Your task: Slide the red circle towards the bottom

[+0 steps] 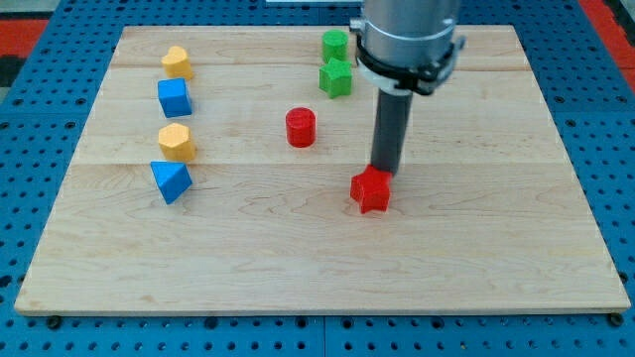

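Two red blocks are seen on the surface. My tip is set touching the red star, well right of the red circle. Nothing is grasped by the tool.

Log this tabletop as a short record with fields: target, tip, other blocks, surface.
target: red circle, upright near the board's middle
tip: my tip at the top edge of the red star-like block, to the view's right of and below the target
other blocks: two green at top; two yellow and two blue in a column at left
surface: wooden board
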`<move>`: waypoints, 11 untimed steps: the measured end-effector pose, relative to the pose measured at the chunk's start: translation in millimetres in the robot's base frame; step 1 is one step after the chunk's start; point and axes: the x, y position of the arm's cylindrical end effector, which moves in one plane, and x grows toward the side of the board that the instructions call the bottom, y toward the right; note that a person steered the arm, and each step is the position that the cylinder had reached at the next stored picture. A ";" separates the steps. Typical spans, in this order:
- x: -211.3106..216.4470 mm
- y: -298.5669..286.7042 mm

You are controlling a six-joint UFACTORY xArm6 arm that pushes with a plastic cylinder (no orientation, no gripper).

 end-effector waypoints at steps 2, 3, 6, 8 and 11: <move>41.3 -5.3; -3.0 -0.4; -119.1 -72.7; -65.7 -123.2; -21.4 -147.7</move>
